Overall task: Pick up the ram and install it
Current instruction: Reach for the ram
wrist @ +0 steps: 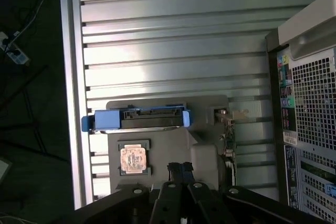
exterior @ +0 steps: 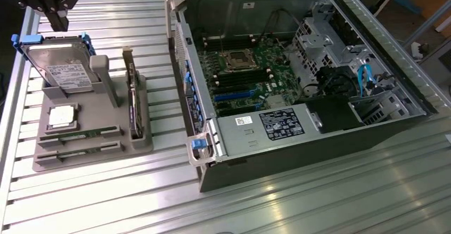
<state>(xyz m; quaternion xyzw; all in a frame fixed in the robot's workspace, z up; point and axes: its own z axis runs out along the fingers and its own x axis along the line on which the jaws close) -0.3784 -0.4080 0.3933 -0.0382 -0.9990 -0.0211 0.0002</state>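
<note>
The ribbed metal worktop (exterior: 282, 207) carries everything. On the exterior view's right lies the biggest item, an open computer case (exterior: 296, 162) on its side, with its motherboard (exterior: 246, 75) facing up.

On the exterior view's left, well apart from the case, sits a grey holder (exterior: 105, 115). At its far end a silver hard drive (exterior: 67, 70) with blue clips stands leaning in a cradle. Along the holder's side nearest the case an expansion card (exterior: 132, 102) stands upright on its edge. A square processor chip (exterior: 62, 115) lies flat in a recess near the holder's middle.

The black tool (exterior: 56, 22) hangs above the far left corner of the worktop, just beyond the hard drive. In the wrist view the tool (wrist: 181, 169) has its two fingers (wrist: 175, 174) pressed together with nothing between them, above the holder.

The ram (exterior: 74, 134) lies on its long edge in a slot at the holder's near end, and a second stick (exterior: 77, 150) like it sits in the slot just nearer. Both are well apart from the tool.
</note>
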